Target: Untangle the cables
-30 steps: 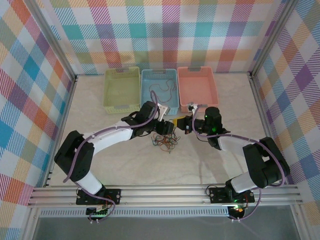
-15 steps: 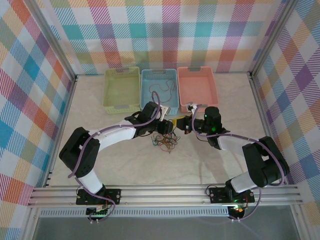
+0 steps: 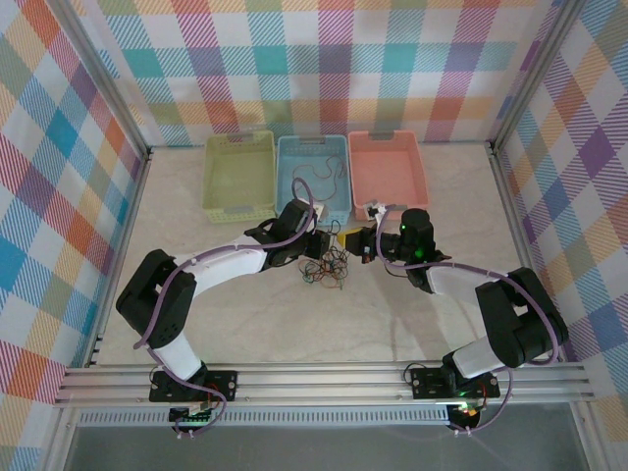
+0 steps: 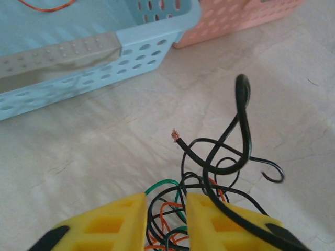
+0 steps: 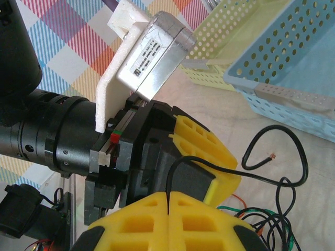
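- Plaid walls [image 3: 324,59] enclose a pale bench [image 3: 245,324].
- The cables [image 3: 329,267] lie tangled mid-bench, just before a blue basket [image 3: 312,139].
- Left gripper [image 4: 165,204]: partly open above the tangled strands; it pinches none of them.
- Right gripper [image 5: 168,201]: closed, pinching one black strand.

Three plastic baskets stand side by side in the upper middle of the frame on the pale table [image 3: 412,324]: a green basket [image 3: 238,175], a blue basket [image 3: 312,196], and a pink basket [image 3: 387,169]. Colourful checked walls [image 3: 324,59] surround them.
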Controlling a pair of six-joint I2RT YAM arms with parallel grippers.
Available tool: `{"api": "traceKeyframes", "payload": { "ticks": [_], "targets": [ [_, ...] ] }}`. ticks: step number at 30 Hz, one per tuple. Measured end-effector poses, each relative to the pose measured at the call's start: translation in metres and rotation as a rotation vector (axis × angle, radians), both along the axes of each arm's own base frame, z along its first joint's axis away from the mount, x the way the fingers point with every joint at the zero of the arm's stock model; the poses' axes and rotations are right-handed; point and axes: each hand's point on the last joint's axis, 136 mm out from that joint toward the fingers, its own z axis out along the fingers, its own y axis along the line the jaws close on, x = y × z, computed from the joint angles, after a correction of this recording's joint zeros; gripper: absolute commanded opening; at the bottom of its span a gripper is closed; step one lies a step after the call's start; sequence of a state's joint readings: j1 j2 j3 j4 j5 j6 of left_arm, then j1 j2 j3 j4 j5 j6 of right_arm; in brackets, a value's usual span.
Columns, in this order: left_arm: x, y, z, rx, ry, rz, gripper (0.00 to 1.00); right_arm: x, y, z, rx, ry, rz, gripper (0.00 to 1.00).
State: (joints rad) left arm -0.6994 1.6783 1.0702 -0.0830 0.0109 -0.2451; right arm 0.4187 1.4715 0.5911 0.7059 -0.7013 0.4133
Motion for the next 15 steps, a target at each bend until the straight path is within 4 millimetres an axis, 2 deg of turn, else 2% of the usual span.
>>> {"api": "traceKeyframes", "payload": {
  "ticks": [7, 12, 15],
  "targets": [
    [0.0, 0.005, -0.003, 0.017, 0.009, 0.014, 0.19, 0.0, 0.0, 0.0, -0.001, 0.002, -0.001, 0.0],
    [-0.002, 0.01, 0.004, 0.018, -0.008, 0.026, 0.18, 0.001, -0.001, -0.002, -0.008, 0.005, -0.009, 0.0],
    [-0.002, 0.015, 0.015, 0.01, -0.034, 0.039, 0.24, 0.001, -0.001, -0.003, -0.011, 0.009, -0.014, 0.0]
  ]
}}
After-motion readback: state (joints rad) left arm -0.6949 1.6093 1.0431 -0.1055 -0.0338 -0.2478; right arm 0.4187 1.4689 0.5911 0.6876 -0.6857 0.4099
